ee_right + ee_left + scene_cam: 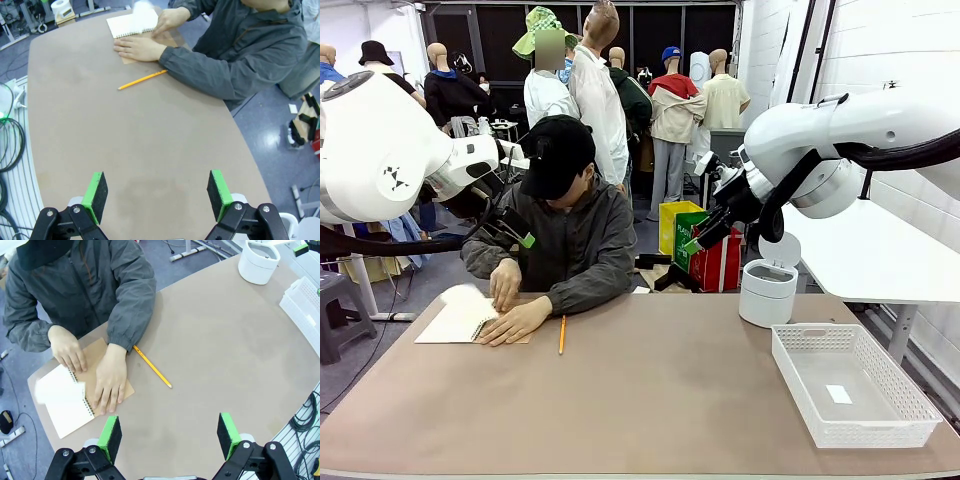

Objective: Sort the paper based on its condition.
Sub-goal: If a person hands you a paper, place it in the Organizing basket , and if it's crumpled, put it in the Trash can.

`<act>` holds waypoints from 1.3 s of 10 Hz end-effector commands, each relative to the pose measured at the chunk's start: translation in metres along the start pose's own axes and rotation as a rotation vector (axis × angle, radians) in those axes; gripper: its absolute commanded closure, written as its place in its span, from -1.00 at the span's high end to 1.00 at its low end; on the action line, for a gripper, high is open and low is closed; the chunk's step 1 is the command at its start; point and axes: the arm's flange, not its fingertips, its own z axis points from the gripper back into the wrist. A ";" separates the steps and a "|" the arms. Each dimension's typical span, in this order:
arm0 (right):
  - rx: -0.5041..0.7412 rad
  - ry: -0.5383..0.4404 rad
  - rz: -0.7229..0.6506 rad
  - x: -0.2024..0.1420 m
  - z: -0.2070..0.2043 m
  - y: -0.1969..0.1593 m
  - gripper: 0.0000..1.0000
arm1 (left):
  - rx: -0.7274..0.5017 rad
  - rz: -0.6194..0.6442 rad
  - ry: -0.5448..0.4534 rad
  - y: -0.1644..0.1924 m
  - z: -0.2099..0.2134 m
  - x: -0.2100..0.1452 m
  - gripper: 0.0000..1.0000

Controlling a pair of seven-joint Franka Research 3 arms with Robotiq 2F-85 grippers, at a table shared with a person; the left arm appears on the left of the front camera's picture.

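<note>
paper (59,402) in notebook (107,375), long axis toward person

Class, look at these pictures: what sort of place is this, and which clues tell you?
Probably a robotics lab or workshop: two white arms flank a brown table with a white basket, where a person handles a notebook; cables lie beside it.

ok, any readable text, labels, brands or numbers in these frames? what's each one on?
None readable.
Notebook: open page blank.
Pencil: no print visible.
White basket: a small white tag lies inside, too small to read.
White round bin: no label visible.
Red bag and yellow bag behind the table: no print legible.
</note>
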 end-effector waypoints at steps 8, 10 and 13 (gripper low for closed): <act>-0.008 0.002 -0.002 0.000 0.000 0.000 1.00 | -0.001 0.002 -0.003 0.001 0.001 0.001 1.00; -0.008 0.002 -0.002 0.000 0.000 0.000 1.00 | -0.001 0.002 -0.003 0.001 0.001 0.001 1.00; -0.008 0.002 -0.002 0.000 0.000 0.000 1.00 | -0.001 0.002 -0.003 0.001 0.001 0.001 1.00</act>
